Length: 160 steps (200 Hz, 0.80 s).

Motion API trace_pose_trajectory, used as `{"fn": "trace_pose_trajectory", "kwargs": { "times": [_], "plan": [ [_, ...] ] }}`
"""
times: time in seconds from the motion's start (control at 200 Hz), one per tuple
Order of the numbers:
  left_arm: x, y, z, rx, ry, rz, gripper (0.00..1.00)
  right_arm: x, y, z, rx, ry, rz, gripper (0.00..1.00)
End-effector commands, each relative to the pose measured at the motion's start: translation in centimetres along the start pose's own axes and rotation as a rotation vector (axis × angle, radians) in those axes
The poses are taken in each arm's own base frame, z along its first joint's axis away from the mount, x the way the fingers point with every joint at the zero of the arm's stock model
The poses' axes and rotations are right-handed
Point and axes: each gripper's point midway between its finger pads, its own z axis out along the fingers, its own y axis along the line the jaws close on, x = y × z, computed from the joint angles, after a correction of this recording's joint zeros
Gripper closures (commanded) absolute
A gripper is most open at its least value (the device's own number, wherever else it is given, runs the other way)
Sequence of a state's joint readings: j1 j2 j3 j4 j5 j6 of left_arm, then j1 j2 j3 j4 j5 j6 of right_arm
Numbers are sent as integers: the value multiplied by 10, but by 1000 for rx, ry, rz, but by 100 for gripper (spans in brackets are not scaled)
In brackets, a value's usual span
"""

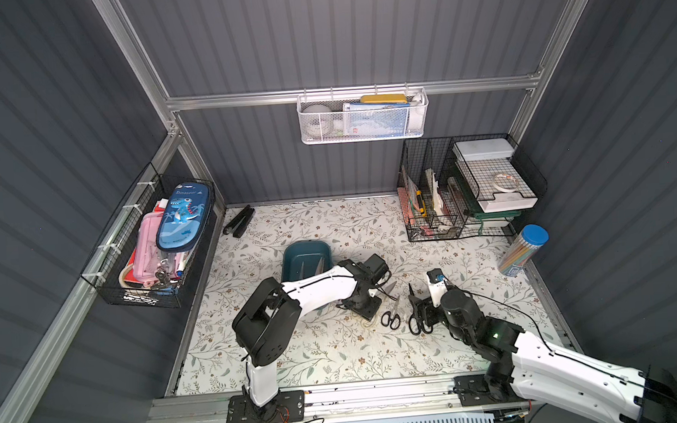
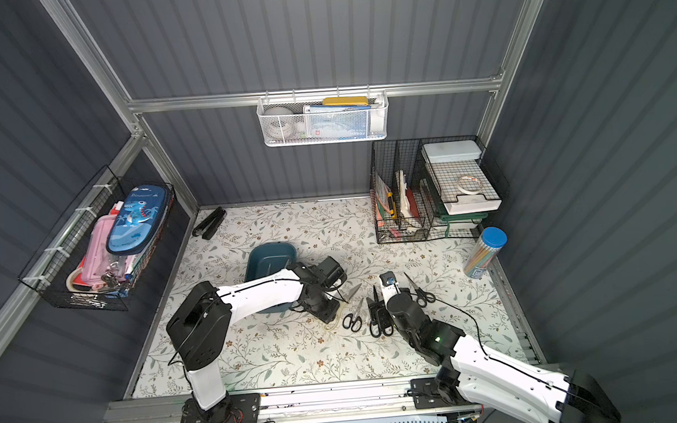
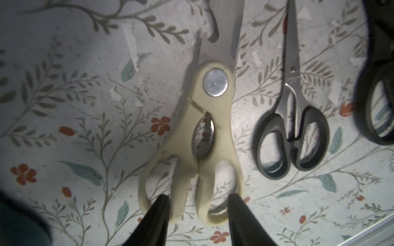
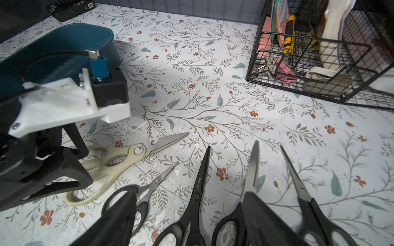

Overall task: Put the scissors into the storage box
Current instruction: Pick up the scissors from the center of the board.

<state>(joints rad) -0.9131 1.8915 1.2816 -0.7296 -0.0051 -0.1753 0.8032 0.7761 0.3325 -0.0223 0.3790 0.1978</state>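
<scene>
**Stationery bench, mid-sort:** A floral-print tabletop (image 1: 337,353) sits inside dark ribbed walls (image 1: 318,40) on an aluminium frame. A white mesh basket (image 1: 363,118) hangs on the far wall. A black wire basket (image 1: 132,297) packed with pencil cases hangs on the left wall. A black wire rack (image 1: 427,175) stands far right, with a blue-capped pencil tube (image 1: 524,249) near it. A black bar (image 1: 240,221) lies in the far-left corner.

The teal storage box (image 1: 305,248) sits left of centre with steel blades (image 1: 316,264) showing inside, and the left arm (image 1: 317,288) crosses over its near end. Just right of the box, the cream-handled shears (image 3: 213,106) lie flat on the table. The left gripper (image 3: 198,202) is low over their handle loops, jaws partly apart and clamping nothing; whether the tips touch the loops cannot be told.

Four black-handled scissors (image 4: 198,191) lie in a row to the right. The right gripper (image 4: 189,193) hangs over them, jaws wide and empty.
</scene>
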Motion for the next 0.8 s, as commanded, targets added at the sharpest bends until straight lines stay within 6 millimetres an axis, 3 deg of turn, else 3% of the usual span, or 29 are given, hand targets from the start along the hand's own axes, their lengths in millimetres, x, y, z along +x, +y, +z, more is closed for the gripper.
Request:
{"fn": "trace_pose_trajectory", "kwargs": {
  "times": [0.0, 0.44, 0.545, 0.635, 0.796],
  "plan": [
    [3, -4, 6, 4, 25, -1, 51, -5, 1, 0, 2, -15, -6, 17],
    [15, 18, 39, -116, 111, -64, 60, -4, 3, 2, 3, -6, -14, 17],
    [14, 19, 40, -128, 105, -74, 67, -5, 2, 1, 6, -8, -13, 17],
    [13, 22, 37, -144, 97, -81, 81, -5, 2, 2, 5, -7, -12, 17],
    [2, 21, 23, -150, 49, -87, 85, -5, 2, 2, 10, -7, -10, 17]
  ]
}}
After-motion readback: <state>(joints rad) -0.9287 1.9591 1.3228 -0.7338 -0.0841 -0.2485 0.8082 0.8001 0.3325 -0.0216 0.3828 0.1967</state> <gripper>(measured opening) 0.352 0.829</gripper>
